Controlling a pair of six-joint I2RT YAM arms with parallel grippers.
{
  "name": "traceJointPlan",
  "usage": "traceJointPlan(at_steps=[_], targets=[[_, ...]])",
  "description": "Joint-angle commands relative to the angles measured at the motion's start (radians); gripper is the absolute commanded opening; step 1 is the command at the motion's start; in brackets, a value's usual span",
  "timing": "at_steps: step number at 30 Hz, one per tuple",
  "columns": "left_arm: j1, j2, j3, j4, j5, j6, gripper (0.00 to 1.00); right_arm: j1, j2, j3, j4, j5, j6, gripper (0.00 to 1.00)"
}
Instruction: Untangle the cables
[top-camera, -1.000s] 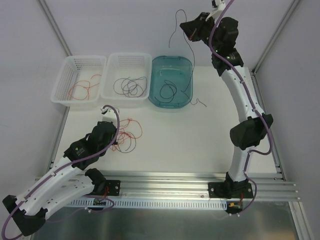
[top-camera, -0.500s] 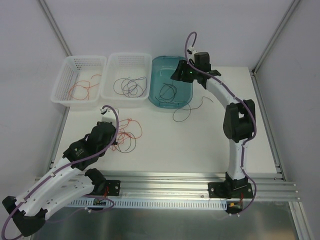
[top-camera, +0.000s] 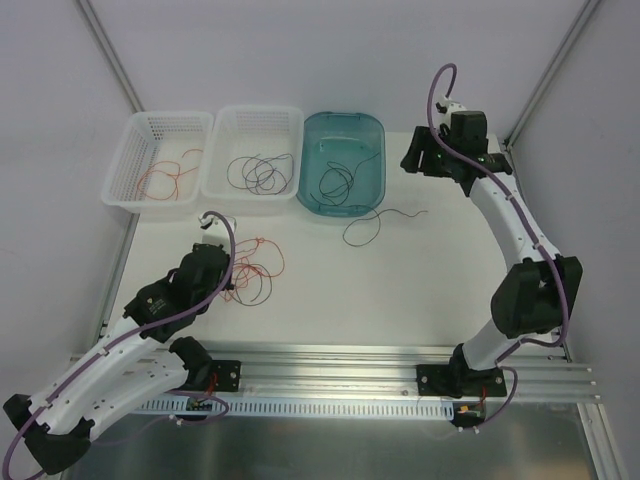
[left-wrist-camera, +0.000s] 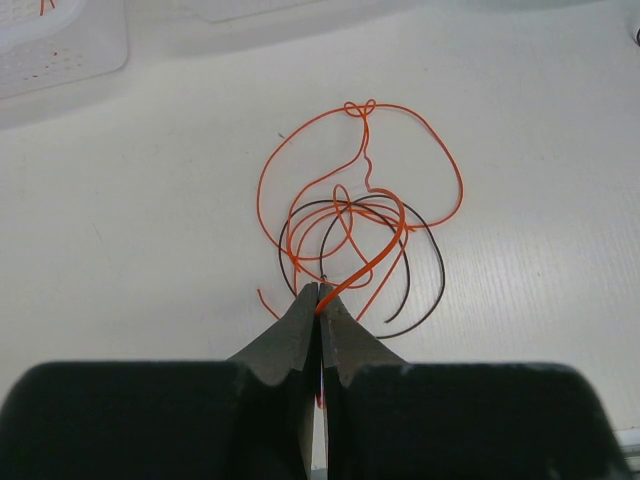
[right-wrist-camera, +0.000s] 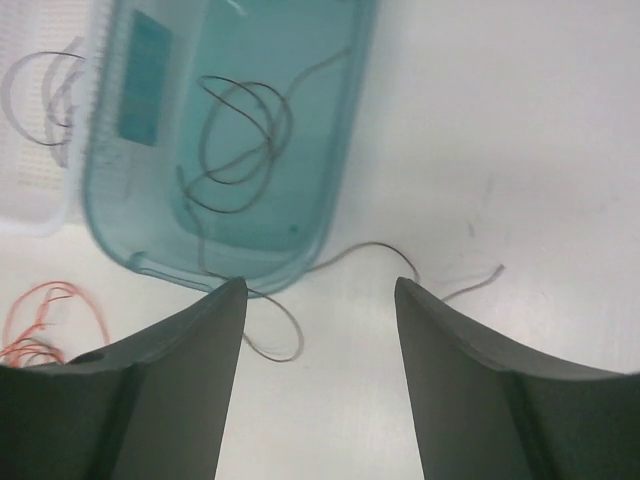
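A tangle of red-orange and black cables (top-camera: 252, 268) lies on the white table in front of my left arm. In the left wrist view the tangle (left-wrist-camera: 362, 225) sits just past my left gripper (left-wrist-camera: 320, 292), which is shut on a red-orange cable at its tips. My right gripper (right-wrist-camera: 320, 285) hangs open and empty above the table, right of the teal bin (top-camera: 341, 118). One thin black cable (right-wrist-camera: 276, 335) trails from the bin (right-wrist-camera: 335, 190) over its front rim onto the table (top-camera: 366, 226). Black loops (top-camera: 335, 182) lie inside the bin.
Two white baskets stand left of the teal bin: the left one (top-camera: 170, 116) holds red-orange cables, the middle one (top-camera: 262, 110) black cables. An aluminium rail (top-camera: 330, 362) runs along the near edge. White walls close in the back and sides.
My right arm came down from high above the bin, opened and let go of the black cable, then swung right. The cable now lies across the bin's rim and the table. Left arm unmoved.
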Motion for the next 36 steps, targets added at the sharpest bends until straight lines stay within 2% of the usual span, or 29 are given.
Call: traceJointPlan(at_steps=[1, 3, 4, 7, 11, 16, 19, 22, 23, 24, 25, 28, 30, 31, 33, 34, 36], targets=[[0.008, -0.005, 0.029, 0.011, 0.015, 0.019, 0.00, -0.037, 0.046, -0.089, -0.074, 0.006, -0.058, 0.64], [0.008, -0.003, 0.029, 0.011, 0.015, 0.021, 0.00, -0.044, 0.046, -0.138, -0.038, -0.078, -0.086, 0.63], [0.008, -0.004, 0.029, 0.009, 0.015, 0.021, 0.00, -0.043, 0.041, -0.213, -0.004, -0.114, -0.092, 0.63], [0.006, 0.000, 0.029, 0.011, 0.016, 0.022, 0.00, -0.043, 0.014, -0.361, 0.187, -0.258, -0.062, 0.62], [0.008, 0.000, 0.029, 0.011, 0.016, 0.021, 0.00, -0.041, 0.021, -0.520, 0.482, -0.405, 0.076, 0.60], [0.008, -0.001, 0.029, 0.011, 0.018, 0.022, 0.00, -0.012, 0.075, -0.626, 0.747, -0.470, 0.190, 0.55], [0.008, 0.002, 0.030, 0.011, 0.018, 0.024, 0.00, 0.019, 0.135, -0.627, 0.786, -0.464, 0.216, 0.52], [0.006, -0.004, 0.027, 0.011, 0.015, 0.021, 0.00, 0.028, 0.195, -0.621, 0.875, -0.459, 0.268, 0.44], [0.008, -0.008, 0.027, 0.011, 0.013, 0.021, 0.00, 0.028, 0.205, -0.623, 0.889, -0.453, 0.276, 0.37], [0.006, -0.011, 0.027, 0.009, 0.010, 0.021, 0.00, 0.028, 0.216, -0.626, 0.895, -0.450, 0.282, 0.32], [0.006, -0.011, 0.026, 0.011, 0.009, 0.021, 0.00, 0.026, 0.221, -0.629, 0.897, -0.447, 0.285, 0.19], [0.008, -0.012, 0.027, 0.011, 0.009, 0.021, 0.00, 0.029, 0.151, -0.666, 0.860, -0.441, 0.273, 0.01], [0.008, -0.012, 0.026, 0.011, 0.010, 0.021, 0.00, 0.037, 0.092, -0.664, 0.771, -0.413, 0.231, 0.01], [0.008, -0.012, 0.027, 0.011, 0.010, 0.021, 0.00, 0.049, 0.057, -0.640, 0.640, -0.396, 0.210, 0.01], [0.008, -0.011, 0.029, 0.011, 0.018, 0.022, 0.00, 0.064, -0.026, -0.591, 0.495, -0.356, 0.127, 0.01], [0.008, -0.011, 0.027, 0.011, 0.018, 0.021, 0.00, 0.074, -0.047, -0.565, 0.358, -0.343, 0.107, 0.01], [0.008, -0.006, 0.030, 0.011, 0.021, 0.022, 0.00, 0.092, -0.090, -0.462, 0.236, -0.321, 0.075, 0.01]])
